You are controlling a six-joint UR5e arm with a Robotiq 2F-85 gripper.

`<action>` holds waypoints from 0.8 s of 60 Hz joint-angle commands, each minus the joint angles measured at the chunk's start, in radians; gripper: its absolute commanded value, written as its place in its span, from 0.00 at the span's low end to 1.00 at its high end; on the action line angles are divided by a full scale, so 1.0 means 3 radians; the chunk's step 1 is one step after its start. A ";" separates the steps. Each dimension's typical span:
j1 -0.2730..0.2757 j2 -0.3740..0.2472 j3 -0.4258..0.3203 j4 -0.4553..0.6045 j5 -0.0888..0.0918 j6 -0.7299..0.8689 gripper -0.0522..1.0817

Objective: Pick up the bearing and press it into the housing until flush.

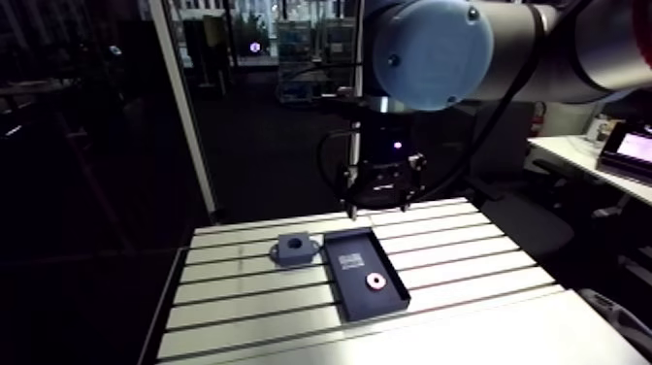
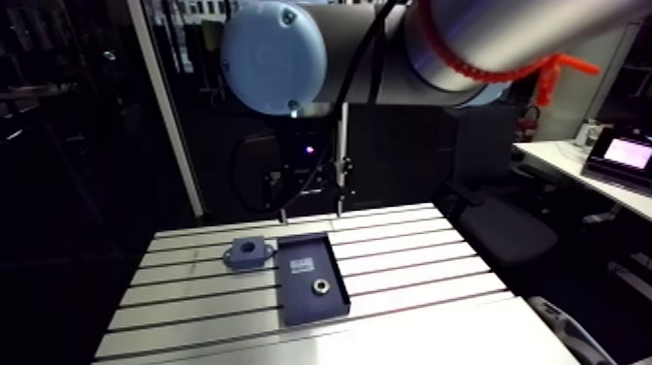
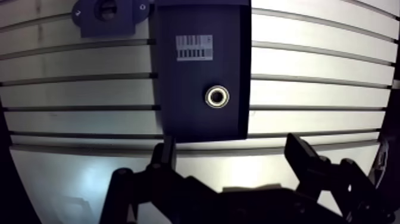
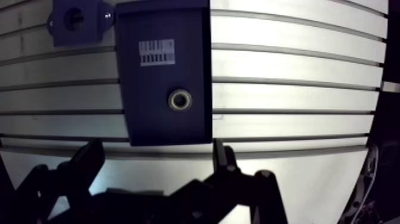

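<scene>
While the Robotiq gripper [image 3: 232, 146] hangs high above the slotted aluminium table [image 3: 315, 89], its two dark fingers [image 3: 166, 156] stand spread wide apart. They pinch nothing, and only the table's smooth, unslotted strip shows in the gap between them.

Ahead of the fingers in the wrist view lies a dark rectangular tray [image 3: 178, 113], its long sides running across the table's slots. The bearing [image 3: 216, 96], a small metal ring with a dark bore, lies flat on the tray's floor. It is in the half on the gripper's side and closer to one long wall than the other, touching neither. A white barcode label [image 3: 194, 47] sits on the tray floor beyond the bearing, in the far half.

The housing [image 3: 122, 24], a blue-grey block with a round bore in its top and a small lug at each side, stands on the slotted surface outside the tray, just beside the tray's far corner. Whether it touches the tray wall cannot be told. Its bore shows dark and open upward. The bearing lies well apart from the housing, with the label's end of the tray between them.

From the arm view the gripper is well clear of the tray and of the housing, touching neither. Both rest on the slotted part of the table, the housing beside the tray end that carries the label.
</scene>
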 commanded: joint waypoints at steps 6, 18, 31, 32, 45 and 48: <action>-0.0080 0.0142 0.0178 -0.0247 0.0022 -0.0033 0.06; -0.0111 0.0224 0.0254 -0.0326 0.0022 -0.0056 0.09; -0.0111 0.0281 0.0327 -0.0406 0.0017 -0.0055 0.19; -0.0111 0.0281 0.0327 -0.0406 0.0017 -0.0055 0.19; -0.0111 0.0344 0.0409 -0.0506 0.0017 -0.0050 0.32; -0.0111 0.0353 0.0423 -0.0517 0.0017 -0.0054 0.33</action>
